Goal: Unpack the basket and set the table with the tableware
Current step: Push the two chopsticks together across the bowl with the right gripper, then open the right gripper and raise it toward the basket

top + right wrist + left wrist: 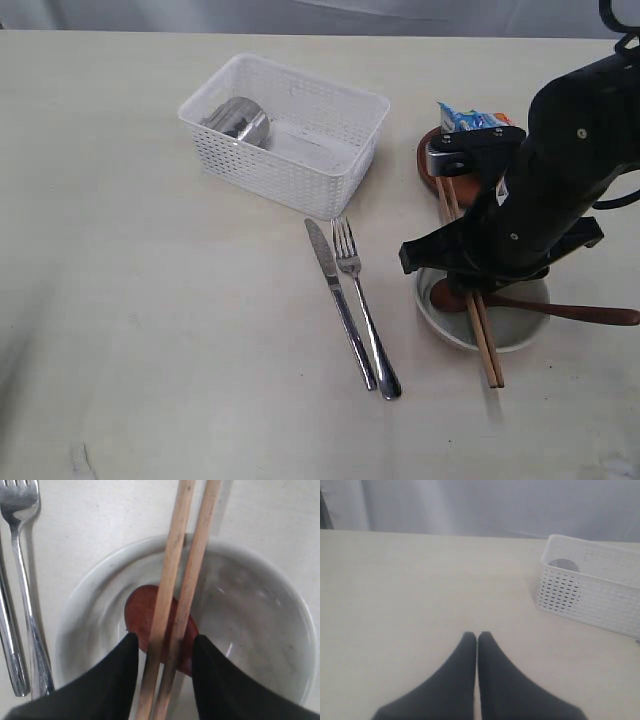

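On table point(150, 300), pale cream, faint grain, toward the far side: basket point(270, 175), white plastic, lattice walls. Holds one steel cup point(238, 122), apparently on its side at one end; nothing else visible inside.

Just in front of basket: steel knife point(338, 300) and steel fork point(362, 300), side by side, handles toward the near edge.

Right of cutlery: cream bowl point(445, 335), upright. Contains head of dark wooden spoon point(580, 312), handle out over the rim to the right. Across bowl and over spoon head: two wooden chopsticks point(487, 350), parallel, far ends reaching toward round brown wooden plate point(424, 165). On or beside plate, cannot tell which: blue snack packet point(465, 118).

Right gripper point(164, 641): directly above bowl, jaws spread, one finger either side of the chopstick pair, close but not visibly pinching. Left gripper point(477, 636): well above bare table, well apart from basket, jaws pressed together, holding nothing.

Step in hand, judged: laying down of chopsticks, or a grasp to move them elsewhere; cannot tell which. Cup not yet out.

Next move, judged: calls for a straight lift clear of bowl without dragging chopsticks or tipping spoon, then a reach into basket for cup, smooth and round, likely to roll or slip.

Writing: print on snack packet too small to read; no brand or label legible elsewhere.
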Motion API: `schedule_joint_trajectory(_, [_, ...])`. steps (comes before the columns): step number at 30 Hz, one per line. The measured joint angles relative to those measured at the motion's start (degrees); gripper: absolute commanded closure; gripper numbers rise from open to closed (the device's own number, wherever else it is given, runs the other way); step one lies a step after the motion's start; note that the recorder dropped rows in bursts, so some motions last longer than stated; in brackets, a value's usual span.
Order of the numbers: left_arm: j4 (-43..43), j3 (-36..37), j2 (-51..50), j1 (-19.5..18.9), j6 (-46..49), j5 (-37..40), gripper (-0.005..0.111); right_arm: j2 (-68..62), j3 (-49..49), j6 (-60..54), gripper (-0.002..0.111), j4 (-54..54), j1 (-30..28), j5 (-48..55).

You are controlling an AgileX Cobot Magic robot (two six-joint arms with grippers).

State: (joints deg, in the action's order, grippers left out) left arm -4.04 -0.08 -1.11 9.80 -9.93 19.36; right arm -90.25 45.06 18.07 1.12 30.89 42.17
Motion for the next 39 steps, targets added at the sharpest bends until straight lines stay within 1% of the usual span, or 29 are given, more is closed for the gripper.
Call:
schedule_joint_trajectory(7, [0.0,0.0,0.0,0.0,0.0,0.0,0.105,0.0,3.0,-0.4,0.072,0.0,0.0,4.7])
schedule_joint_trajectory(10, [0.0,0.0,0.0,0.0,0.0,0.0,0.105,0.0,4.3,-0.6,0.062,0.0,0.0,6.0])
schedule_joint_trajectory(11, [0.0,0.0,0.0,0.0,0.0,0.0,0.105,0.0,4.6,-0.6,0.057,0.0,0.0,6.2])
schedule_joint_trajectory(14, [0.0,0.0,0.0,0.0,0.0,0.0,0.105,0.1,4.6,-0.8,0.049,0.0,0.0,7.3])
schedule_joint_trajectory(21, [0.0,0.0,0.0,0.0,0.0,0.0,0.105,2.5,6.3,-2.1,0.05,-0.4,0.0,9.5])
schedule_joint_trajectory(25, [0.0,0.0,0.0,0.0,0.0,0.0,0.105,5.7,12.1,-6.1,0.05,-3.7,0.0,11.8])
schedule_joint_trajectory(28, [0.0,0.0,0.0,0.0,0.0,0.0,0.105,7.5,18.3,-8.9,0.05,-8.0,0.0,12.6])
schedule_joint_trajectory(31, [0.0,0.0,0.0,0.0,0.0,0.0,0.105,6.7,25.5,-10.6,0.05,-9.5,1.3,12.8])
schedule_joint_trajectory(35, [0.0,0.0,0.0,0.0,0.0,0.0,0.105,1.2,34.9,-12.6,0.05,-9.5,5.5,15.2])
schedule_joint_trajectory(39, [0.0,0.0,0.0,0.0,0.0,0.0,0.105,-9.7,45.1,-11.7,0.05,-9.2,9.0,19.1])
